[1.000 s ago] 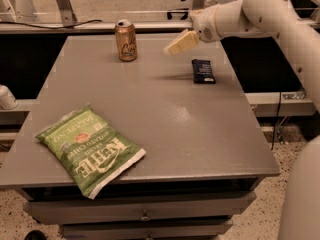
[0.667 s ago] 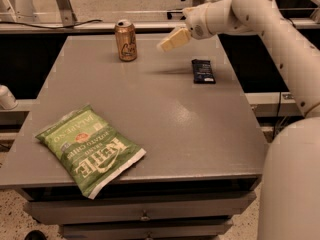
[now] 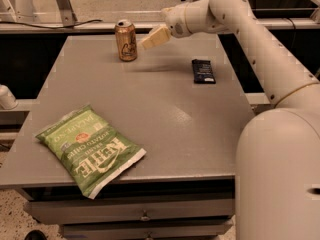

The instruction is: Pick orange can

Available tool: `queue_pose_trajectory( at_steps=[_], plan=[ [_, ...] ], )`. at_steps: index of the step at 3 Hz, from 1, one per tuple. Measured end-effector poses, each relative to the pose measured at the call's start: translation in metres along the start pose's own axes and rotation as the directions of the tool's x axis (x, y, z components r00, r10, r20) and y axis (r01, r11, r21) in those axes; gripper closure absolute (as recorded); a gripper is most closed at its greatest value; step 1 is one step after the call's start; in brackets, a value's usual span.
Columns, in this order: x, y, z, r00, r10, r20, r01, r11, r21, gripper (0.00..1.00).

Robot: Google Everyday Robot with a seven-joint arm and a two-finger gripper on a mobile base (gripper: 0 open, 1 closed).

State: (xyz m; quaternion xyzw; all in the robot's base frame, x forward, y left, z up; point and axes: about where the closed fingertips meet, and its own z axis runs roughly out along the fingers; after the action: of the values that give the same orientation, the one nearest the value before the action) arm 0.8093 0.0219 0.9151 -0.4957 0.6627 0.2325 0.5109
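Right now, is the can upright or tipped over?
Upright: the can stands on its base on the table, silver top up. The pincer hovers close beside it, on the packet's side.

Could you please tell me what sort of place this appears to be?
Probably a robot test lab: a grey drawer table, metal frame legs behind it, a Kettle chips bag. The pincer hovers close beside the orange can.

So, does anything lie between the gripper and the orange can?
No. In the camera view only bare grey table shows between the orange can and the gripper close beside it.
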Motion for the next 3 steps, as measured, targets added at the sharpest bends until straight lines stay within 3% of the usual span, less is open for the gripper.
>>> queue_pose_trajectory(
  at_steps=[2, 3],
  plan=[
    [-0.012, 0.032, 0.049, 0.997, 0.066, 0.046, -0.062, 0.9946, -0.084, 0.00],
    [-0.015, 0.040, 0.064, 0.995, 0.084, 0.055, -0.078, 0.9920, -0.099, 0.16]
  ],
)
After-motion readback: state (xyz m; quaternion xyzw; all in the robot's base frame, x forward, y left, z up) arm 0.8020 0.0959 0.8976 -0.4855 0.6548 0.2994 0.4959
